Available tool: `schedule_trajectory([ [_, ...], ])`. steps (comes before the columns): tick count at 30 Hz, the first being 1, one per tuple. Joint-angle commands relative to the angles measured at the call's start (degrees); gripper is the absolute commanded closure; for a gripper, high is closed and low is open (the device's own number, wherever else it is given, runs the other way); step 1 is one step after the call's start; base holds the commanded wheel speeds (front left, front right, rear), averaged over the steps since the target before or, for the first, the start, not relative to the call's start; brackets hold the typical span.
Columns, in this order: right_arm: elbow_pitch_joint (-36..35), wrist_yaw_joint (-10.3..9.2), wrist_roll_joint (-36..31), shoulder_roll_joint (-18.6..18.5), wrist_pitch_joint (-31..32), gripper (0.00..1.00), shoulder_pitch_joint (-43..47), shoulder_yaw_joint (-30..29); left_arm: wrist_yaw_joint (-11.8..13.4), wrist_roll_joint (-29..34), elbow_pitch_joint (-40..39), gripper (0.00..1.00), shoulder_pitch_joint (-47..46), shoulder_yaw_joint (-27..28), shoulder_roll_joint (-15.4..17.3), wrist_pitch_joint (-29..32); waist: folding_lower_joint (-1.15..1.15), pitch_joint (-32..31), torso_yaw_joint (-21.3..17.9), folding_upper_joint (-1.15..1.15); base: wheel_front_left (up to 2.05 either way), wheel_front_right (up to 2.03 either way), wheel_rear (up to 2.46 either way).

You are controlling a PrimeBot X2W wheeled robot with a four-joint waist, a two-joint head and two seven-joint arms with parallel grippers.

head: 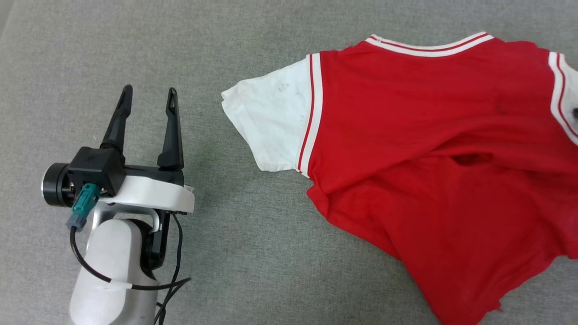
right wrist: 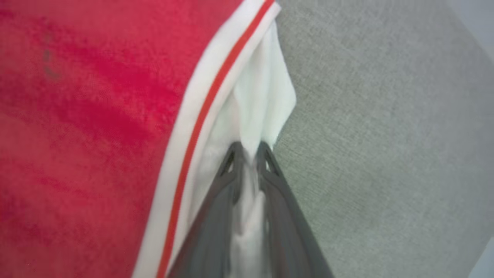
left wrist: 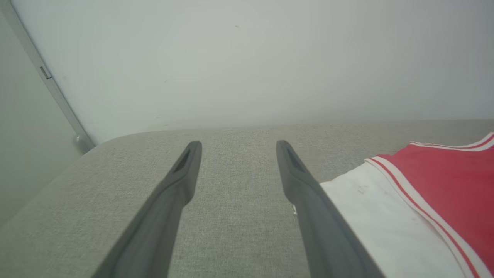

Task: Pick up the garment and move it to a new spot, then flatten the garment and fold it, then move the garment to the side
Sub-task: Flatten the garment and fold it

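Garment [head: 429, 149], red with white striped trim, lies rumpled on the grey fabric surface [head: 253, 271], spreading from centre toward 3 o'clock in the head view; one white sleeve [head: 266, 122] points to 9 o'clock; the right end effector [right wrist: 250, 148] pinches white sleeve cloth beside the trim; the left end effector [head: 149, 97], at 8 o'clock, stands spread wide and holds nothing.

Garment [head: 429, 149] cut off at head view's right, bottom edges.
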Motion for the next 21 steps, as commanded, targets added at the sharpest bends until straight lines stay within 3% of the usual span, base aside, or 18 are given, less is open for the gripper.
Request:
schedule_trajectory([
  [1, 0.28, -0.02, -1.57, 0.75, -2.13, 0.0, 0.49, -0.85, -0.38, 0.59, 0.56, 0.0, 0.31, 0.52, 0.12, -0.14, 0.0, -1.44, -0.72, 0.0, 0.0, 0.0, 0.0],
  [8, -1.97, -0.03, -4.64, 0.67, -14.81, 0.0, -0.59, -9.05, -1.67, 1.53, 1.59, 0.0, -0.64, 1.58, 1.64, -0.14, 0.0, -5.24, -2.53, 0.0, 0.0, 0.0, 0.0],
  [13, -1.8, -0.02, -8.61, 2.7, -23.2, 0.0, 0.83, -15.85, -2.83, 2.03, 3.03, 0.0, -3.5, 1.85, 3.83, -0.14, 0.0, -6.42, -3.94, 0.0, 0.0, 0.0, 0.0],
  [16, -1.86, -0.02, -12.16, 5.37, -29.41, 0.0, 2.58, -21.7, -3.67, 2.08, 4.77, 0.0, -7.0, 1.38, 5.61, 1.42, 0.0, -6.99, -4.98, 0.0, 0.0, 0.0, 0.0],
  [21, -4.45, -0.03, -17.85, 11.08, -36.84, 0.0, 8.16, -31.39, -5.19, 0.66, 8.25, 0.0, -13.16, 0.0, 8.61, 9.05, 0.0, -7.72, -6.81, 0.0, 0.0, 0.0, 0.0],
])
